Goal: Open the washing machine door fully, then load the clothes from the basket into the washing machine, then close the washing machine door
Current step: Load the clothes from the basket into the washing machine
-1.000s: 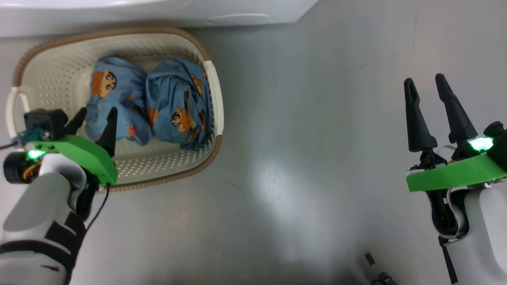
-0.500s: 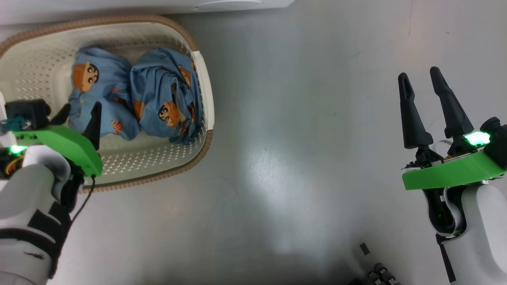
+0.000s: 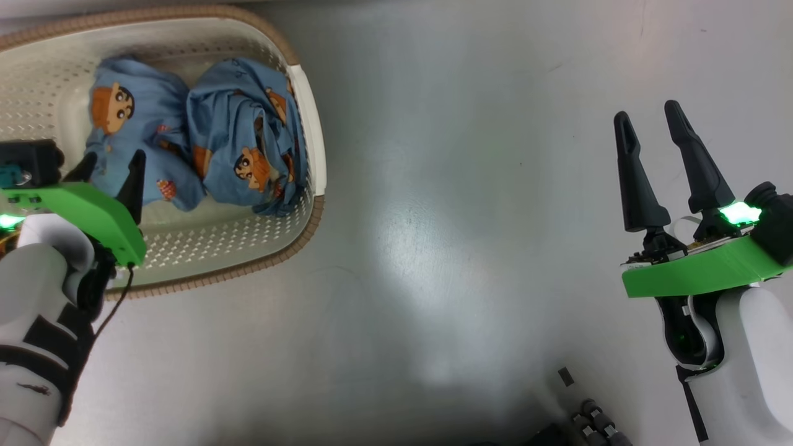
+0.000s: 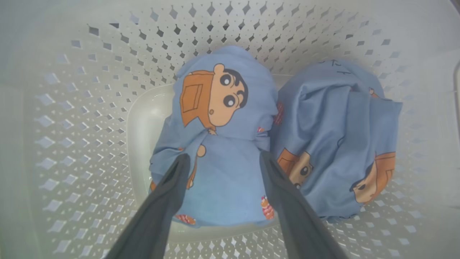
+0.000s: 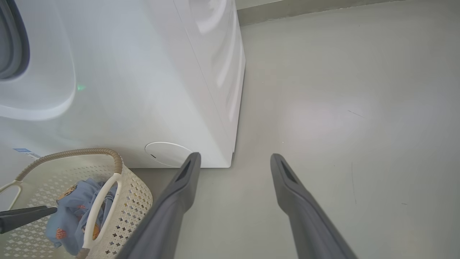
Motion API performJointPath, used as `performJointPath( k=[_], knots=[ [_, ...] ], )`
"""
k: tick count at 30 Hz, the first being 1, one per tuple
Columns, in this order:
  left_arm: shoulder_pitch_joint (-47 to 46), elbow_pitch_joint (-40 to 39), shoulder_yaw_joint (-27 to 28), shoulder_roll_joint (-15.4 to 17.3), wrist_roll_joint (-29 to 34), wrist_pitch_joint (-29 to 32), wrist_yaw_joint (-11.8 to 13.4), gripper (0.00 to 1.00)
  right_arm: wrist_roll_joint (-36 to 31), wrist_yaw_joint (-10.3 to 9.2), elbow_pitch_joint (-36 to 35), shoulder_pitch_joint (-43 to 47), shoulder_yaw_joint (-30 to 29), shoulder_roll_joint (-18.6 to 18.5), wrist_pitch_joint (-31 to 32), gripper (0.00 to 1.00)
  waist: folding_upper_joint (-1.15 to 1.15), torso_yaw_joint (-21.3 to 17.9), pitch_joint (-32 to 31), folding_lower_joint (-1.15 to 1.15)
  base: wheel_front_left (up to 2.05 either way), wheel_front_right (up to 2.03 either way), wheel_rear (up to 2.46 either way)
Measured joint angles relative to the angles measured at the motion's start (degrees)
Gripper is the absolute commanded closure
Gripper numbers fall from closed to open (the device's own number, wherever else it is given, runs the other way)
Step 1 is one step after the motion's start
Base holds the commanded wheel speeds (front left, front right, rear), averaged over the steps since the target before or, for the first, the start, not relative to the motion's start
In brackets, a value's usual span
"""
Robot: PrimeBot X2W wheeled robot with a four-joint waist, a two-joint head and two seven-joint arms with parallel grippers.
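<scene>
The cream basket (image 3: 306, 133) stands on the floor at the upper left, holding the clothes as two blue cartoon-print bundles (image 3: 133, 145) (image 3: 245, 139). My left gripper (image 3: 111, 158) hovers open inside the basket. In the left wrist view its fingertips (image 4: 223, 157) straddle the near part of the left bundle (image 4: 215, 108), beside the right bundle (image 4: 334, 136). I cannot tell whether they touch it. Far to the right, my right gripper (image 3: 647, 113) stands open over bare floor. Its wrist view shows the white washing machine (image 5: 143, 90), its grey gasket (image 5: 10, 43) and the basket (image 5: 133, 194). The washing machine door is partly in view.
Grey floor spreads between basket and right arm and to the right of the machine. A round cap (image 5: 165, 153) and a blue sticker (image 5: 23, 151) sit low on the machine front. Small dark parts (image 3: 582, 415) lie at the bottom edge.
The head camera has shifted: basket and clothes slid up-left in the picture and the machine's edge left the top. Both grippers stay open, the left still over the left bundle.
</scene>
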Motion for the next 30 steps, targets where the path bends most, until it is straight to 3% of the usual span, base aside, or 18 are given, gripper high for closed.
performJointPath(
  k=[22, 23, 25, 26, 30],
  knots=[
    [-2.77, -1.59, -7.86, 3.24, -8.09, 2.79, 0.00, 0.00, 0.02, 0.00, -1.07, -0.73, 1.27, 0.05, -0.01, 0.00, 0.00, -2.00, 2.60, 0.00, 0.00, 0.00, 0.00],
    [-2.85, -1.67, -8.22, 3.33, -8.42, 3.04, 0.00, 0.20, 0.02, 0.00, -1.07, -0.74, 1.31, 0.05, -0.01, 0.00, 0.00, -2.00, 2.61, 0.00, 0.00, 0.00, 0.00],
    [-2.99, -1.69, -9.18, 3.49, -8.82, 3.19, 0.00, 0.78, 0.02, 0.00, -1.08, -0.76, 1.52, 0.05, -0.04, 0.00, 0.00, -2.05, 2.56, 0.00, 0.00, 0.00, 0.00],
    [-3.01, -1.78, -9.70, 3.58, -8.88, 3.60, 0.00, 1.00, 0.02, 0.00, -1.08, -0.76, 1.60, 0.07, -0.27, 0.00, 0.00, -2.08, 2.52, 0.00, 0.00, 0.00, 0.00],
    [-3.04, -2.03, -11.12, 3.61, -10.77, 3.85, 0.00, 1.00, 0.02, 0.00, -1.10, -0.77, 1.70, 0.07, -0.40, 0.00, 0.00, -2.08, 2.22, 0.00, 0.00, 0.00, 0.00]
  ],
)
